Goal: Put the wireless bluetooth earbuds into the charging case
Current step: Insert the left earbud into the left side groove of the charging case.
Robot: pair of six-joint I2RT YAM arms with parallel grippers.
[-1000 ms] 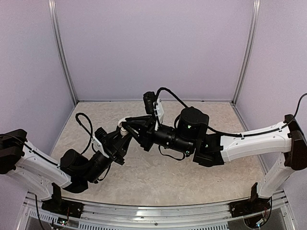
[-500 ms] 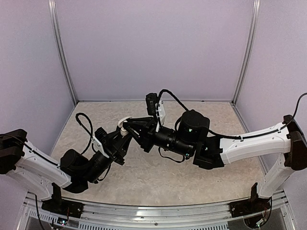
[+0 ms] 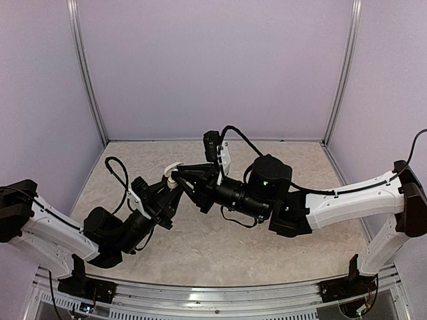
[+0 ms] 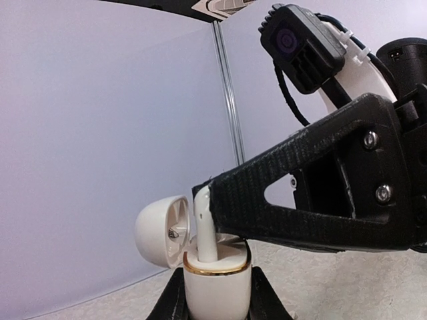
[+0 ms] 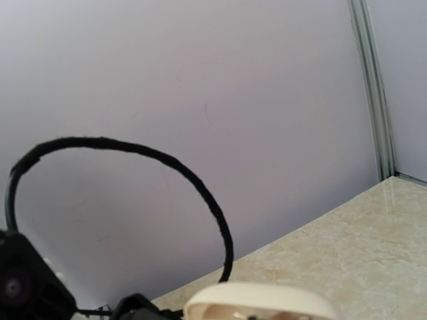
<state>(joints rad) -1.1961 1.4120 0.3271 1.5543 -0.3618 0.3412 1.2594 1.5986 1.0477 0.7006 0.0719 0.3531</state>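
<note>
My left gripper (image 4: 217,305) is shut on a white charging case (image 4: 217,287) with a gold rim and holds it upright above the table. Its lid (image 4: 160,230) hangs open to the left. My right gripper (image 3: 181,177) reaches in from the right, shut on a white stemmed earbud (image 4: 205,230). The stem stands in the case's opening and the head is hidden behind the black finger (image 4: 300,200). Only one earbud shows. In the top view the case (image 3: 172,171) sits where the two grippers meet. The right wrist view shows only the lid's edge (image 5: 260,308).
A black cable (image 5: 200,193) loops across the right wrist view. Lilac walls close in the back and both sides, with a metal post (image 3: 340,70) at the back right. The beige table (image 3: 220,247) lies under both arms.
My right gripper has stayed at the case, with the earbud in it. My left arm and the case have stayed still.
</note>
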